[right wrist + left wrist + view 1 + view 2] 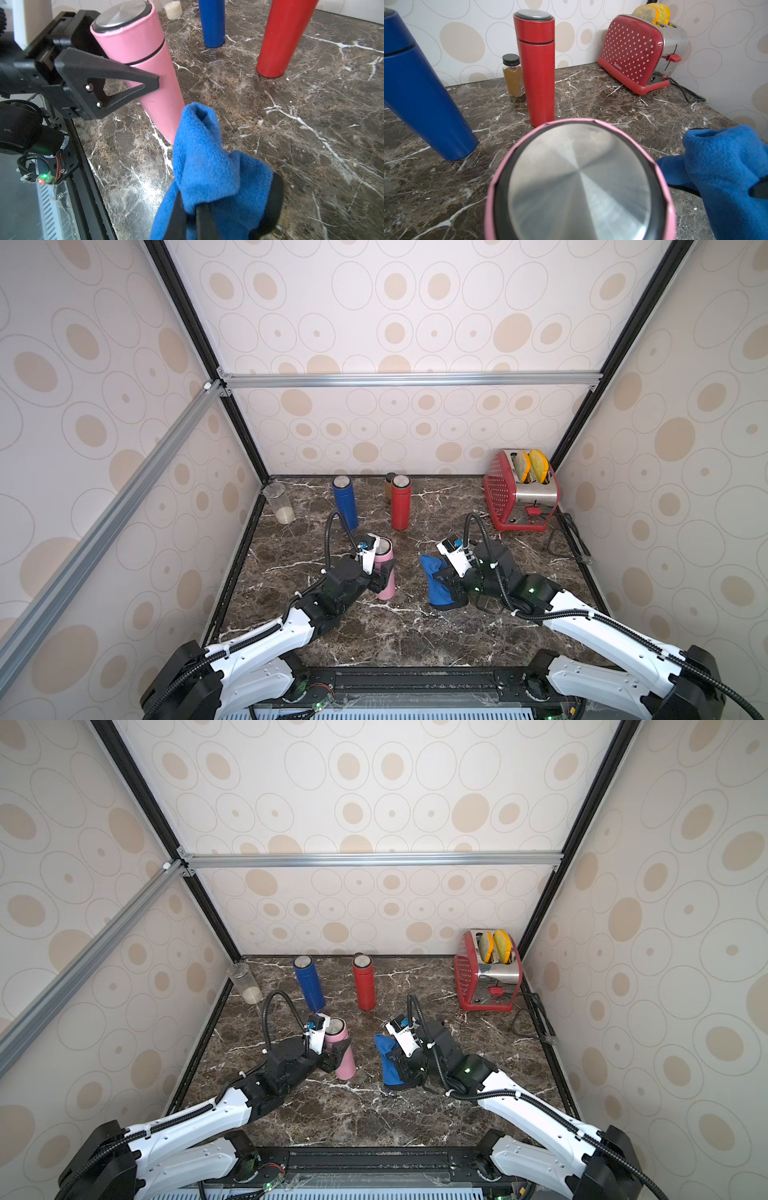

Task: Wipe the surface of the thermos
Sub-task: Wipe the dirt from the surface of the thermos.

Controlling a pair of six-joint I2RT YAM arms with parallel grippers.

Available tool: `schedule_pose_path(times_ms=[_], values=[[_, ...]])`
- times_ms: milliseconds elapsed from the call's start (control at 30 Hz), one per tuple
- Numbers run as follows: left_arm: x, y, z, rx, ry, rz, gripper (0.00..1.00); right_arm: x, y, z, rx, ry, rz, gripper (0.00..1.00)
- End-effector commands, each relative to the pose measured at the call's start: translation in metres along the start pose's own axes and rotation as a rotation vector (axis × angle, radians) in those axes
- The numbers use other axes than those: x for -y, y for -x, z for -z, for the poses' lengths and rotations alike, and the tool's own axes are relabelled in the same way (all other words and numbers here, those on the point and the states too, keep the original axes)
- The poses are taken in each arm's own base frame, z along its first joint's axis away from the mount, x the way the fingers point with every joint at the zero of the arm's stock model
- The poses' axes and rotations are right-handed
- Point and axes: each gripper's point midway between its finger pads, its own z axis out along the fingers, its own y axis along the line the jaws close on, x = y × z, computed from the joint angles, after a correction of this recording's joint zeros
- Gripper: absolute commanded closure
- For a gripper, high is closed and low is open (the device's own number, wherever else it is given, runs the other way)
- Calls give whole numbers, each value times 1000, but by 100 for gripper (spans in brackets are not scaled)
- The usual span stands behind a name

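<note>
A pink thermos (386, 589) with a steel lid (579, 182) stands upright at the table's middle left. My left gripper (383, 573) is shut on its body, and one black finger (116, 79) lies across its side in the right wrist view. My right gripper (189, 209) is shut on a bunched blue cloth (205, 158), held just right of the thermos. In both top views a small gap separates the cloth (386, 1060) from the thermos (345, 1067). The left jaws are hidden behind the lid in the left wrist view, where the cloth (726, 166) also shows.
A blue thermos (345, 502) and a red thermos (401, 502) stand behind the pink one. A small spice jar (513, 74) stands by the back wall. A clear jar (280, 504) is at the back left, and a red toaster (521, 493) with its cord is at the back right.
</note>
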Motion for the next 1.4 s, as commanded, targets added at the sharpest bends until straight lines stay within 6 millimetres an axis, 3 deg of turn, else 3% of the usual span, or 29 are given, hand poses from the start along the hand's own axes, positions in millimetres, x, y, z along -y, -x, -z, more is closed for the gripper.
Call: schedule_pose_path(times_ms=[0,233,567,733,933,1133,1367], values=[[9,7,4,19,-44,-21,73,-3,-5,5,-10,-2,33,100],[7,-4,13,-75,-33,-15,54,-8,-18,6,-53,-6,59,100],[2,-22,23,-217,-5,33,42,-12,-21,6,-75,-9,96,100],[4,-23,26,-204,-17,47,46,-29,-23,3,-77,39,180,100],[5,1,25,-194,1,82,49,-70,-32,-12,-103,141,367,100],[9,22,20,-294,44,118,61,-94,-36,-25,-123,64,641,100],[14,24,13,-439,75,121,65,-101,-14,-29,-100,-109,898,100]])
